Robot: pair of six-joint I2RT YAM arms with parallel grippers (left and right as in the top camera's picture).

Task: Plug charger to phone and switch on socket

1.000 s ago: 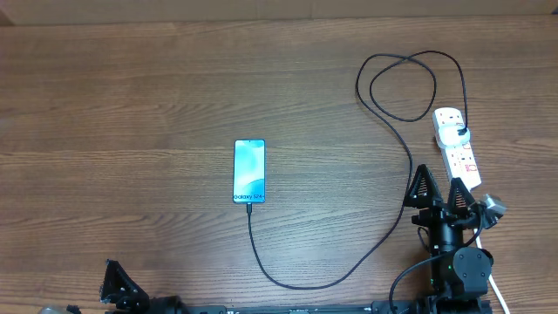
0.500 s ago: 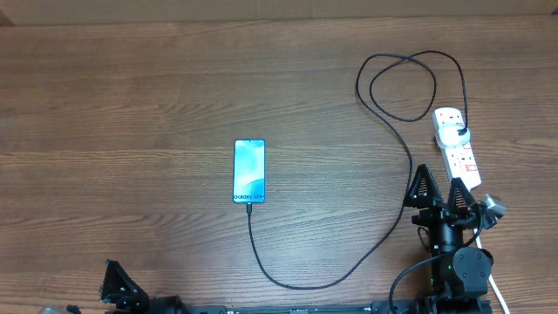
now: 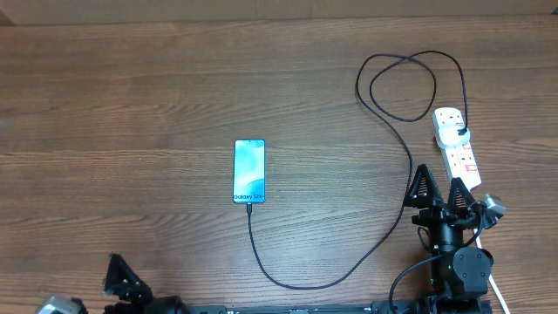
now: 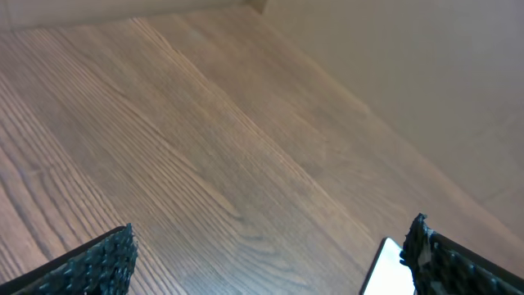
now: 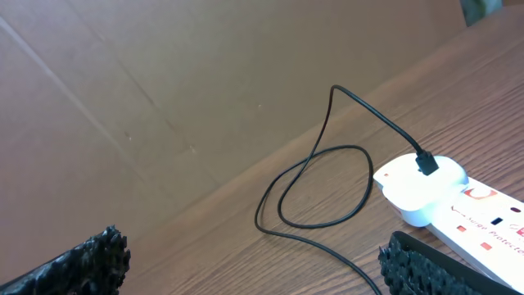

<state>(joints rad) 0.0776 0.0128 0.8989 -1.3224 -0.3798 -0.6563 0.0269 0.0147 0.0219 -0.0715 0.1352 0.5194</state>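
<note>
socket point(image 5: 485, 217): white, lower right, on table point(image 5: 205, 242)
adapter point(image 5: 419, 192): white, on socket's far end
charger point(image 5: 391, 125): black, plugged into adapter, loops on table
gripper point(image 5: 255, 269): jaws wide apart

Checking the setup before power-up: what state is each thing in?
phone: flat, screen lit, charger tip at its bottom edge.
charger: looks plugged in at both ends, slack and looped.
socket: charger's plug inserted; on or off cannot be told.
left gripper: fingers open, empty.
right gripper: fingers open, empty.

A robot lab's test bench — wood-grain table point(image 3: 131, 87), plain cardboard panels point(image 5: 164, 82) along its far edge, a robot arm point(image 3: 458, 262) at its near edge.
</note>
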